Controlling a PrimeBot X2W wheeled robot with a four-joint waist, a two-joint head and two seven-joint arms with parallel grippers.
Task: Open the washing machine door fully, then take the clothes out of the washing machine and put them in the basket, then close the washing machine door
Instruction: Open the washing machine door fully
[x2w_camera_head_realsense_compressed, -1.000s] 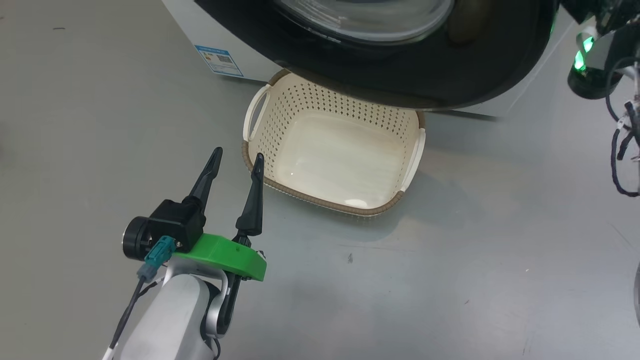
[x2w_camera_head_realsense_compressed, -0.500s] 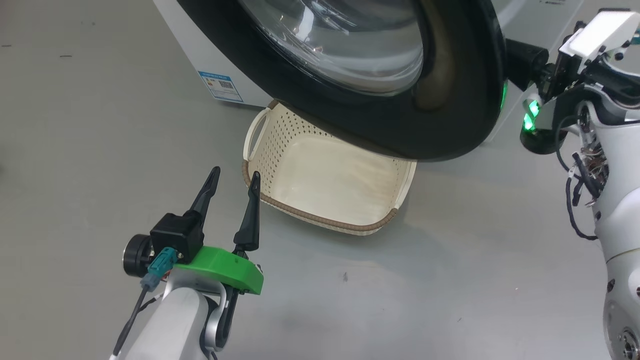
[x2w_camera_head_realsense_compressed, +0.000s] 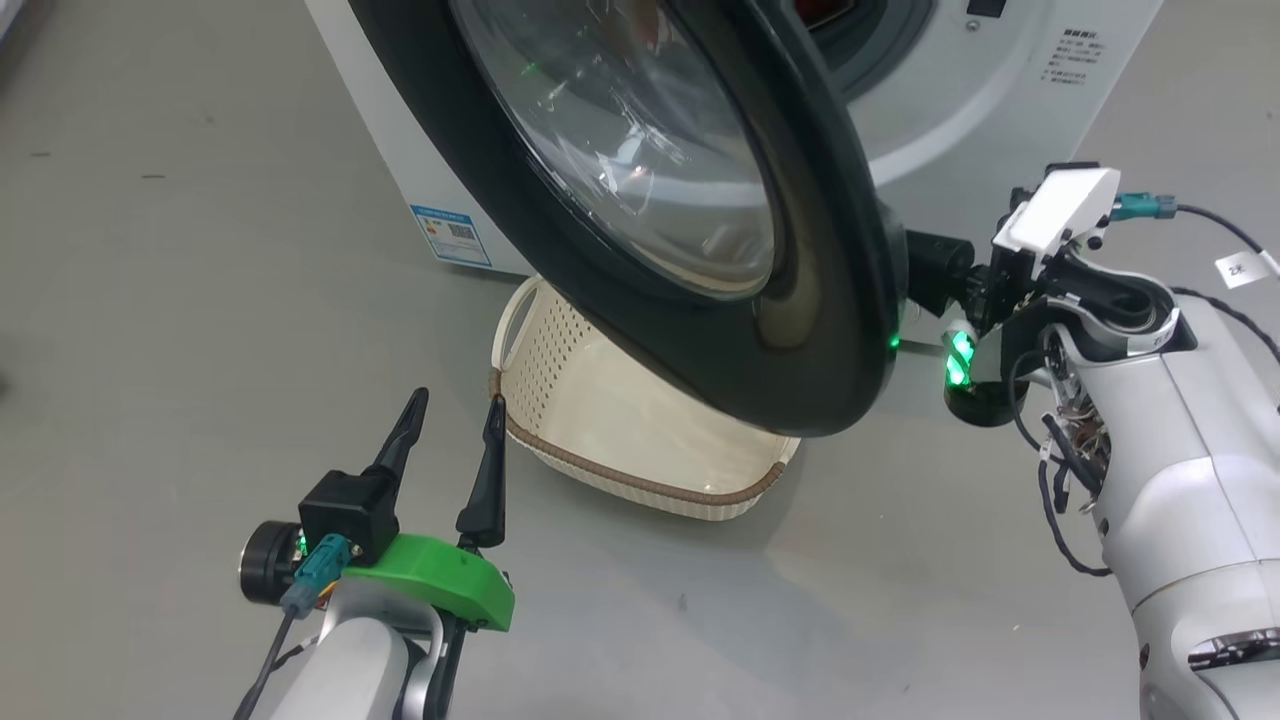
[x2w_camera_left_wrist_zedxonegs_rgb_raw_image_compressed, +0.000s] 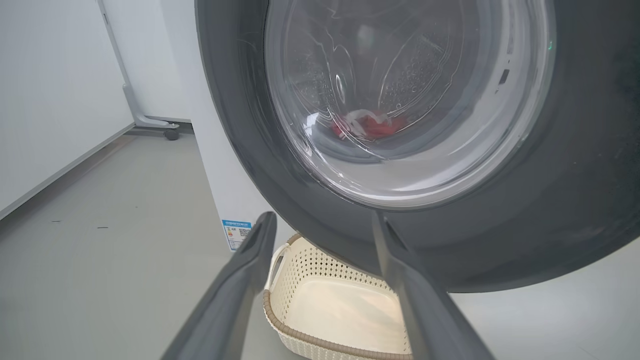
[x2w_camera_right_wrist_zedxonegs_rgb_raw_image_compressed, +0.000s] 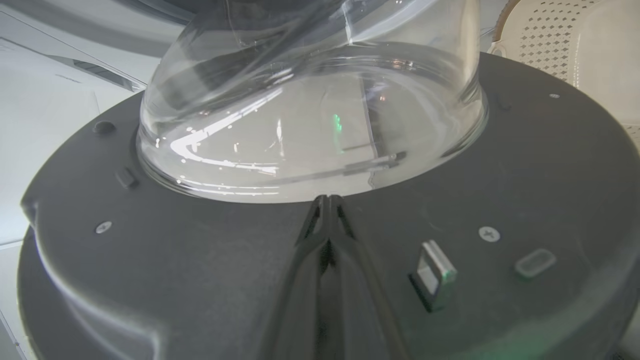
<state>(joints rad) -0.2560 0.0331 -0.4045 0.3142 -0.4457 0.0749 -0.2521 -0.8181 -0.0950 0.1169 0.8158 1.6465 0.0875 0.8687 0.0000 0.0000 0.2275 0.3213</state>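
The left wrist view is facing the outer side of the washing machine door. Through its glass bowl the clothes are showing as a red and white heap lying low in the steel drum. The right wrist view is giving the door's inner side instead, where the right gripper is lying along the black ring. Its two fingers are pressed together on nothing, tips reaching the foot of the bulging glass, near a small latch. In the head view the door is standing partly swung out from the washing machine and overhanging the far end of the basket. The basket is sitting empty on the grey floor before the machine, near the blue label. The right arm's pale forearm is rising from the lower right, its wrist reaching behind the door's right edge. The left gripper is hovering well above the floor, short of the basket, fingers spread apart, holding nothing, pointing toward the door.
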